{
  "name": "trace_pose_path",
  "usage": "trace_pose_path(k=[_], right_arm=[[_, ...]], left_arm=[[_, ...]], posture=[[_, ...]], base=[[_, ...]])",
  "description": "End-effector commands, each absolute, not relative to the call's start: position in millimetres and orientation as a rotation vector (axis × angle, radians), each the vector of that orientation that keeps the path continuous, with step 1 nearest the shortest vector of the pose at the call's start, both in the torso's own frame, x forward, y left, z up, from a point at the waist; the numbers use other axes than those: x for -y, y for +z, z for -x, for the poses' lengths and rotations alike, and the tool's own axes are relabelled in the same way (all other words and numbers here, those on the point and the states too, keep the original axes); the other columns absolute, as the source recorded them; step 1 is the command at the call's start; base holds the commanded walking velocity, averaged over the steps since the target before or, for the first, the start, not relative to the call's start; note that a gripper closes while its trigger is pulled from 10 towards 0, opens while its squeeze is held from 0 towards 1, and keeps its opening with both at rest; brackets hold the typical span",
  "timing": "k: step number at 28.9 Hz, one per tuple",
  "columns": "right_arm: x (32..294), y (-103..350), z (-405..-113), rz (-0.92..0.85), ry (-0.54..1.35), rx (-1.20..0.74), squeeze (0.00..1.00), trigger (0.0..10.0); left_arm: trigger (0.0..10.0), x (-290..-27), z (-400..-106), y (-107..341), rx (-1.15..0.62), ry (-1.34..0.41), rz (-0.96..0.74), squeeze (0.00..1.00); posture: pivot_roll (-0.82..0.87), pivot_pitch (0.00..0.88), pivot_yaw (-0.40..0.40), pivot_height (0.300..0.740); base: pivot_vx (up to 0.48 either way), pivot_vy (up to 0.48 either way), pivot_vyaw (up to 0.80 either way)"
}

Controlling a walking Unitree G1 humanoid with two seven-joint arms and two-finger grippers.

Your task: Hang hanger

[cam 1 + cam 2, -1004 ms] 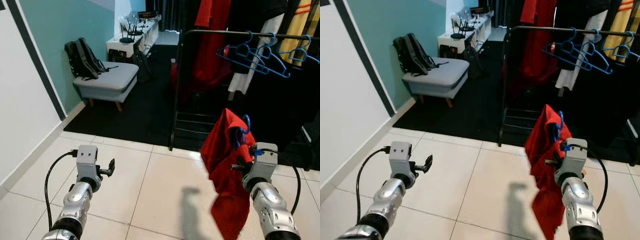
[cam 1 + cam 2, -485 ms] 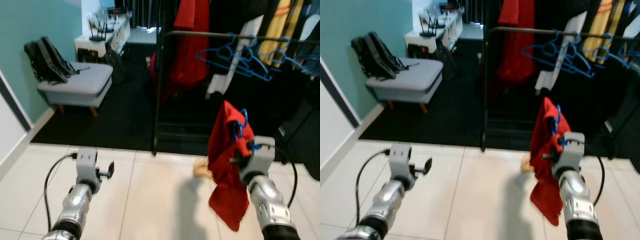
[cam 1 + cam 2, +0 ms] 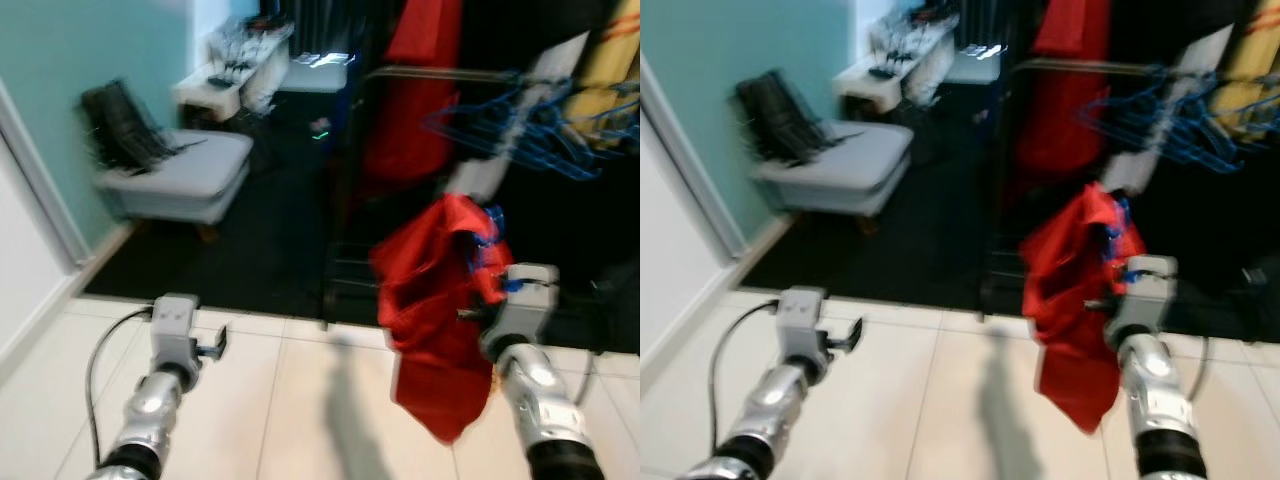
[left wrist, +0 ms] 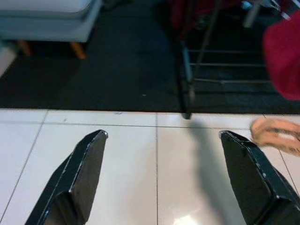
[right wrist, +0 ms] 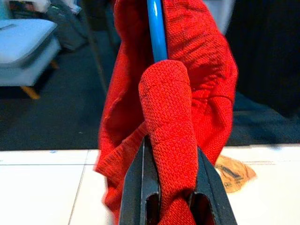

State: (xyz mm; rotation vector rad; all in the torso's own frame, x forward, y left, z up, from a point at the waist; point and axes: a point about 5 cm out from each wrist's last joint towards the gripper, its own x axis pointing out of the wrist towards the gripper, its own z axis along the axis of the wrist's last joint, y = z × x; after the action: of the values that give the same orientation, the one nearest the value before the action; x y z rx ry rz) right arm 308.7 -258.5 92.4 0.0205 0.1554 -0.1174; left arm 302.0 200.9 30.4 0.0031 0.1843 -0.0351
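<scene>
The right pincer (image 5: pixel 171 187) is clamped on a red garment (image 3: pixel 432 300) draped over a blue hanger (image 5: pixel 156 28), held near and below the black clothes rail (image 3: pixel 440 72). The left pincer (image 4: pixel 164 173) hovers spread apart over bare floor tiles (image 4: pixel 140 154), left of the rail's upright post (image 4: pixel 187 61).

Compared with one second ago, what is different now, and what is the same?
The camera has swung, so the whole scene shifted and blurred; the rack did not move by itself. The red garment on the blue hanger now billows out toward the robot's left. The right gripper stays clamped on it, below the rail. The left gripper stays open and empty over the tiles.
</scene>
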Motion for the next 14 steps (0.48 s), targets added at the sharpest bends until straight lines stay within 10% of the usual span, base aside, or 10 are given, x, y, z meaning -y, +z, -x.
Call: trace_pose_path(k=[1,14], right_arm=[[262.1,99.6,-310.2,-0.018,-0.130,-0.120,0.00,10.0],[257.2,102.2,-312.1,-0.031,-0.121,-0.100,0.00,10.0]], left_arm=[[10.0,-199.8,-301.3,29.4,-0.187,-0.042,-0.006,0.00],[10.0,-201.3,-300.4,28.6,-0.191,-0.041,-0.007,0.00]], posture=[[-0.03,0.004,0.015,0.740],[-0.02,0.008,0.020,0.740]], base=[[0.330,0.000,-0.77],[0.337,0.000,-0.60]])
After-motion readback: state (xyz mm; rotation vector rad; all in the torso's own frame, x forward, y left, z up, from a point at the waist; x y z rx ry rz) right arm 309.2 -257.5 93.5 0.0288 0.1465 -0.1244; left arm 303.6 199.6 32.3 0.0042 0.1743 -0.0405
